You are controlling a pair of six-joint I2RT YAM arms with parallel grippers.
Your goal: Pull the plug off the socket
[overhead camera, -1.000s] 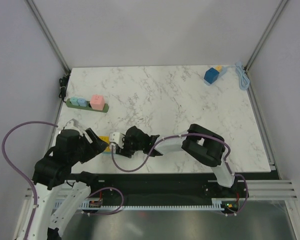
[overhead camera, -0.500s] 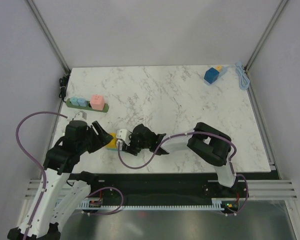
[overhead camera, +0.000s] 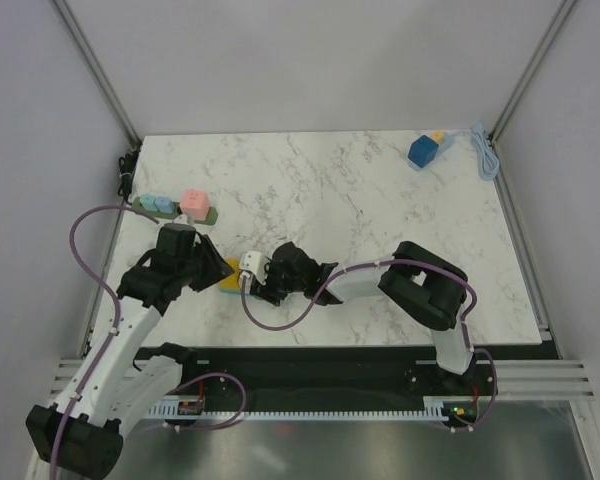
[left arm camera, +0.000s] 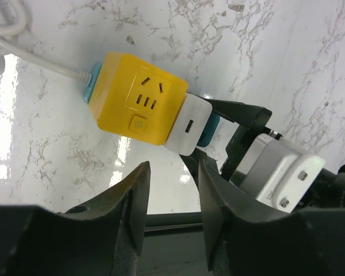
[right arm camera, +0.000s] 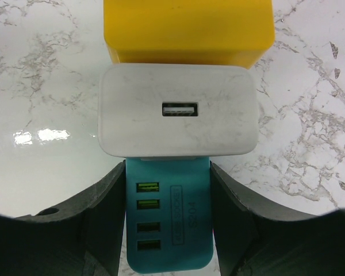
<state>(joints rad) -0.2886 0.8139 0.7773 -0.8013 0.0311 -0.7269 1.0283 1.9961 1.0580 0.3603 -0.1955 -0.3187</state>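
A yellow cube socket (overhead camera: pixel 227 274) lies on the marble table near the front left. A white plug (overhead camera: pixel 252 267) sits in its right face. In the right wrist view the yellow body (right arm camera: pixel 188 29) is at the top, the white plug (right arm camera: pixel 178 109) below it, and the socket's teal USB end (right arm camera: pixel 168 218) between my fingers. My right gripper (right arm camera: pixel 168 190) is shut on that teal end. My left gripper (left arm camera: pixel 172 172) is open and empty, just left of and above the socket (left arm camera: pixel 135 98) and plug (left arm camera: pixel 188 125).
The socket's white cord (left arm camera: pixel 40 57) runs off to the left. A green power strip (overhead camera: pixel 175 207) with pink and blue plugs lies at the left edge. A blue cube (overhead camera: pixel 425 150) and a light-blue cable (overhead camera: pixel 485 150) lie at the far right corner.
My left arm has stretched forward, bringing its open gripper up to the socket. My right gripper and the socket have shifted a little away from the front edge.
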